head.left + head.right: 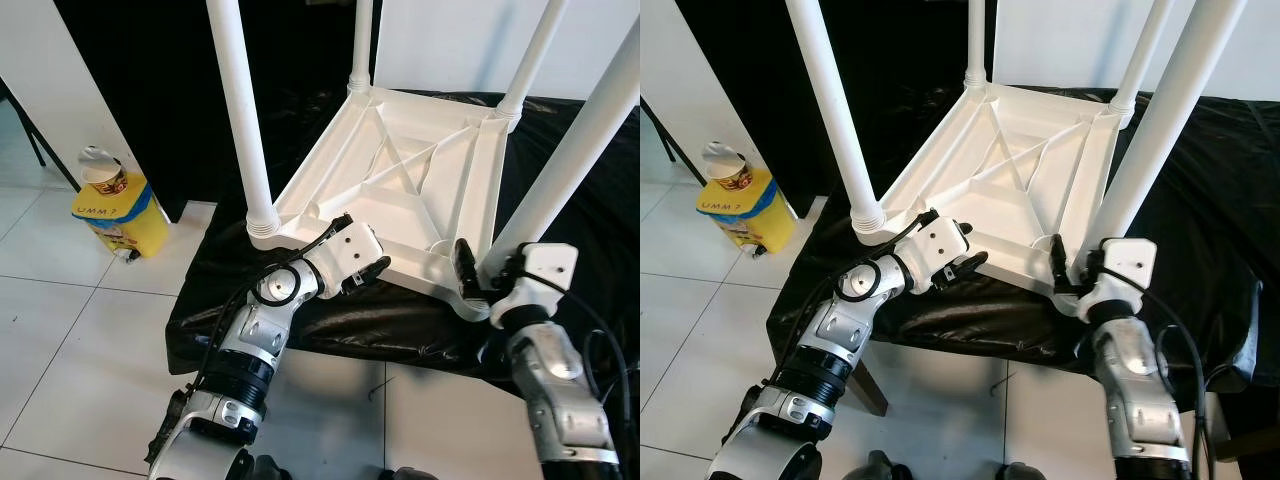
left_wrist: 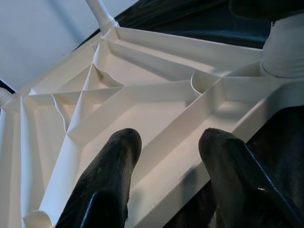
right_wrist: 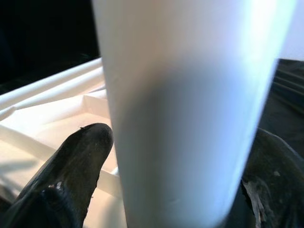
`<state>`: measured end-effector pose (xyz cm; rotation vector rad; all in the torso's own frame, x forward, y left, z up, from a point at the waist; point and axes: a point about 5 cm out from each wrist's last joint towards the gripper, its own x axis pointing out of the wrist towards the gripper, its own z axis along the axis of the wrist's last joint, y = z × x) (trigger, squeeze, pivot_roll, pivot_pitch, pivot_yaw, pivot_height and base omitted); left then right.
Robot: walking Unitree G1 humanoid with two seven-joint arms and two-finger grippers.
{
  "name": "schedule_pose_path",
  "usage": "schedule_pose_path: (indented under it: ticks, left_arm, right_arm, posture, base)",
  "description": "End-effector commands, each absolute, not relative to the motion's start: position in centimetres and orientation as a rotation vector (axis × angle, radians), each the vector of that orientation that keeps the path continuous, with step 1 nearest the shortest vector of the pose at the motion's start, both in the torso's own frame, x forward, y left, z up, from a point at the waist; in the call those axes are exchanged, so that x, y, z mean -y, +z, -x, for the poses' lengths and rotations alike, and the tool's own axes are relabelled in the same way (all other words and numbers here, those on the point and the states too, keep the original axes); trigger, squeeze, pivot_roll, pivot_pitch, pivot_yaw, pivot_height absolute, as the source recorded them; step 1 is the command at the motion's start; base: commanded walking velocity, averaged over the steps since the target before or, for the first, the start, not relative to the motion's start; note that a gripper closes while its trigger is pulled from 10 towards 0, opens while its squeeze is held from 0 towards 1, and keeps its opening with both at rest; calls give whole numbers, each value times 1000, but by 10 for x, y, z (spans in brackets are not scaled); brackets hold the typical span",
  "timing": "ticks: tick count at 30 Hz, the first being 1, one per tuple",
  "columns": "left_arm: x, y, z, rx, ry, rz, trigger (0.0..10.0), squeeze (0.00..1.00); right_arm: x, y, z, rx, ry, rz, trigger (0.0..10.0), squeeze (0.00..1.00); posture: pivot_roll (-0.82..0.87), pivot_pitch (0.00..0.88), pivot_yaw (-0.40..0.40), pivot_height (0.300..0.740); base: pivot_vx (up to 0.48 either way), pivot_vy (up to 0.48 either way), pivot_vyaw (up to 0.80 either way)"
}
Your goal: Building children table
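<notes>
A white plastic children's table (image 1: 400, 170) lies upside down on a black cloth, its legs pointing up. My left gripper (image 1: 368, 272) is open at the table's near rim, close to the near-left leg (image 1: 240, 110). In the left wrist view its two fingers (image 2: 109, 180) stand apart over the ribbed underside (image 2: 142, 109). My right gripper (image 1: 485, 275) is at the foot of the near-right leg (image 1: 580, 140), open around it. In the right wrist view, one black finger (image 3: 71, 171) lies on each side of the white leg (image 3: 185, 95).
The black cloth (image 1: 400, 320) covers a low support and hangs over its front edge. A yellow container (image 1: 115, 210) with a cup on top stands on the white tiled floor (image 1: 70, 350) to the left. A white wall is behind.
</notes>
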<state>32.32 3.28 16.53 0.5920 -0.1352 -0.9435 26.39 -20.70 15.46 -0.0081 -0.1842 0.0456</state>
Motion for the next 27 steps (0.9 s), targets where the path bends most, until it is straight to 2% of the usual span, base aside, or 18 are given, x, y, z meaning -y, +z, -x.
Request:
schedule_pose_path:
  ticks: [1, 4, 16, 17, 18, 20, 21, 27]
  left_arm:
    - [-39, 168, -330, 184, -716, -571, 10000, 0]
    - [-40, 169, -330, 183, -716, -570, 10000, 0]
    - [-41, 170, -330, 181, -706, -568, 10000, 0]
    - [-41, 170, -329, 182, -705, -567, 10000, 0]
    - [-41, 170, -329, 182, -704, -566, 10000, 0]
    - [-40, 170, -329, 182, -704, -566, 10000, 0]
    - [-41, 171, -329, 182, -702, -565, 10000, 0]
    - [-41, 171, -329, 181, -699, -567, 10000, 0]
  right_arm:
    - [208, 154, -265, 183, 100, -2, 10000, 0]
    - [213, 154, -270, 161, 218, 30, 10000, 0]
    - [214, 144, -274, 79, 395, 88, 10000, 0]
    - [214, 141, -274, 65, 414, 88, 6588, 0]
    - [215, 138, -274, 55, 427, 92, 3608, 0]
    - [215, 136, -274, 49, 437, 93, 3608, 0]
    - [216, 135, -274, 42, 440, 94, 0, 0]
    - [220, 130, -274, 24, 437, 95, 0, 0]
  posture:
    - [-84, 24, 2, 740]
    - [-80, 31, 4, 740]
    - [-72, 37, -1, 740]
    - [-71, 39, 0, 740]
    - [-70, 42, 0, 740]
    - [-70, 42, 0, 740]
    - [-68, 47, 0, 740]
    - [-64, 53, 2, 740]
  base:
    - [0, 0, 0]
    - [0, 0, 0]
    - [0, 0, 0]
    - [0, 0, 0]
    - [0, 0, 0]
    - [0, 0, 0]
    - [0, 0, 0]
    - [0, 0, 0]
